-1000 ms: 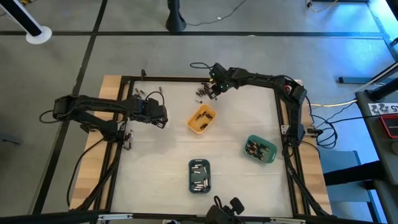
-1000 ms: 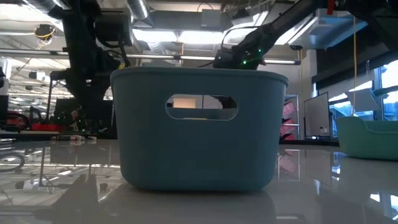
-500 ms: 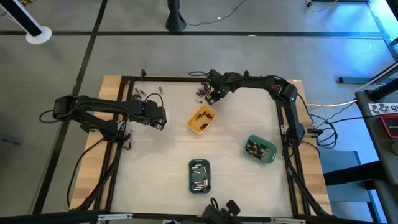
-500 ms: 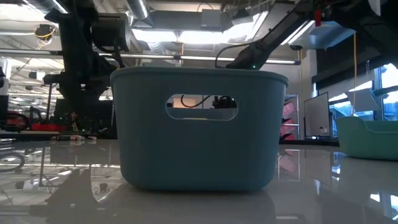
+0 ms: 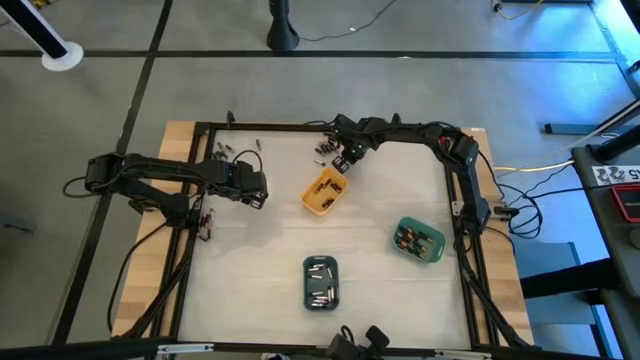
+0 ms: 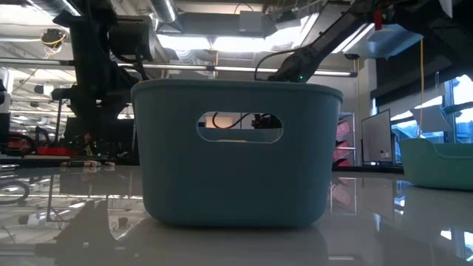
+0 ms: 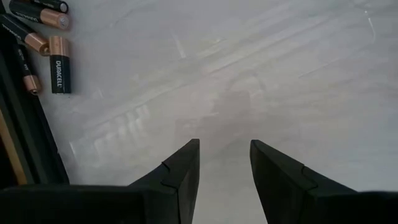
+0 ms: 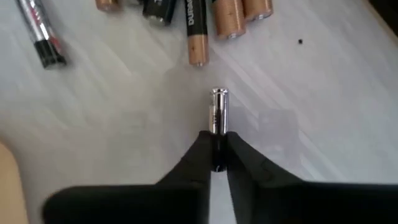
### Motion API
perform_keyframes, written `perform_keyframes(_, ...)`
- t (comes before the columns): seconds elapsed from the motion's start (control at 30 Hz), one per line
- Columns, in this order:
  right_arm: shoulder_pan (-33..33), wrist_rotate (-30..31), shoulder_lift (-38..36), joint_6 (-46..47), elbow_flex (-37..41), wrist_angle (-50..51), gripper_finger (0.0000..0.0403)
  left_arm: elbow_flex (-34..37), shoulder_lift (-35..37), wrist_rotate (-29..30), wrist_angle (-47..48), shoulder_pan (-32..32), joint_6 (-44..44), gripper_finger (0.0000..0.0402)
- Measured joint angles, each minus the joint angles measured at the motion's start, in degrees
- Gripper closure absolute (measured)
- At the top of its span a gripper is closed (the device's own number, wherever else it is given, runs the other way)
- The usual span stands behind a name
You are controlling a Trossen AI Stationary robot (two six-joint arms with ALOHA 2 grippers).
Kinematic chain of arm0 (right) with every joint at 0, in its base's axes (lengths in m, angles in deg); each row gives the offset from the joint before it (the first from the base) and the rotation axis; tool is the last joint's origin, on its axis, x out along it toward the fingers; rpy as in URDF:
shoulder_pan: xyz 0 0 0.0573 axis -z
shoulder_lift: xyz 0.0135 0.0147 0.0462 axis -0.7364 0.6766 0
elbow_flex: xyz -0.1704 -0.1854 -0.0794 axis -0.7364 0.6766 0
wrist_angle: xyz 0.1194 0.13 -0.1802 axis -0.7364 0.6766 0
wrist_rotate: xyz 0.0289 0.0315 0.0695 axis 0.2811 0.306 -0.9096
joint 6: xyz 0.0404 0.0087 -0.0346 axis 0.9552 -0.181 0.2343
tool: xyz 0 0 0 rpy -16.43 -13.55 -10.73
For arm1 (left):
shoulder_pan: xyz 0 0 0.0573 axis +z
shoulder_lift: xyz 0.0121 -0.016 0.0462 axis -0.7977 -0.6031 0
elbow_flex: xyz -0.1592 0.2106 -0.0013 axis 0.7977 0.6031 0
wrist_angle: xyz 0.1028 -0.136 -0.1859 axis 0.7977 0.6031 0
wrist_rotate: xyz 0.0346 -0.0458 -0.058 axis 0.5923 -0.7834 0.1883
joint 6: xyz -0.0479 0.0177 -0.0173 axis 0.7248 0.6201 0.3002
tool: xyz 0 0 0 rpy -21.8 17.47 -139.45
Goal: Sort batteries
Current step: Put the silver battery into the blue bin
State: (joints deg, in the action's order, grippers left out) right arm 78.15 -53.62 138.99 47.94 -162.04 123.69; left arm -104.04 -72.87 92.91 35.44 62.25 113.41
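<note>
From above, the right gripper [image 5: 340,160] is low over the far part of the table [image 5: 260,250]. A little heap of loose batteries [image 5: 324,148] lies just beside it, on its far side. The orange tray [image 5: 324,191] is near it, on the side closer to the front. The green tray [image 5: 419,239] and the blue tray [image 5: 320,282] are well apart from it, and both have batteries in them. The left gripper [image 5: 262,190] waits over the left side of the table, with a few more batteries [image 5: 236,152] lying a short way beyond it.

From table height, the blue tray [image 6: 236,151] fills the middle. The right arm [image 6: 314,48] reaches down behind it. You cannot see the fingers here.

In the left wrist view, the left gripper [image 7: 224,165] has its two fingers apart with nothing between them. Only bare table is under it. Some black and copper batteries [image 7: 56,68] lie off to one side, ahead of the fingers.

In the right wrist view, the right gripper [image 8: 214,152] is squeezed tight on one thin battery [image 8: 217,112]. The silver end sticks out past the fingertips. More batteries [image 8: 214,15] lie on the table just ahead of it.
</note>
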Motion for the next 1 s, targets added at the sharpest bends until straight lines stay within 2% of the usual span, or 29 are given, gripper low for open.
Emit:
perform_keyframes(0.33,0.1,-1.6,-1.6,-2.3,0.5,2.2,0.0389,0.0,0.0,-0.6,-0.2,-0.3,-1.3,0.027)
perform_keyframes(0.43,0.0,-1.9,-3.2,-2.4,0.8,4.4,0.0389,0.0,0.1,-0.6,-3.3,-2.0,-2.7,0.027)
perform_keyframes(0.57,0.0,-2.1,-7.1,-3.6,0.7,5.8,0.0389,0.0,0.1,-0.7,-12.9,-5.2,-7.8,0.027)
perform_keyframes(0.73,-0.9,-3.0,-12.9,-3.9,0.7,6.3,0.039,0.0,0.1,-0.7,-30.1,-8.5,-17.4,0.027)
perform_keyframes(0.9,-4.3,-8.5,-19.7,-4.7,0.8,4.5,0.0389,0.0,0.1,-2.1,-48.2,-10.1,-27.1,0.027)
perform_keyframes(1.0,-8.0,-13.0,-23.4,-5.6,1.8,1.7,0.0391,0.0,0.1,-2.5,-56.1,-10.2,-29.3,0.027)
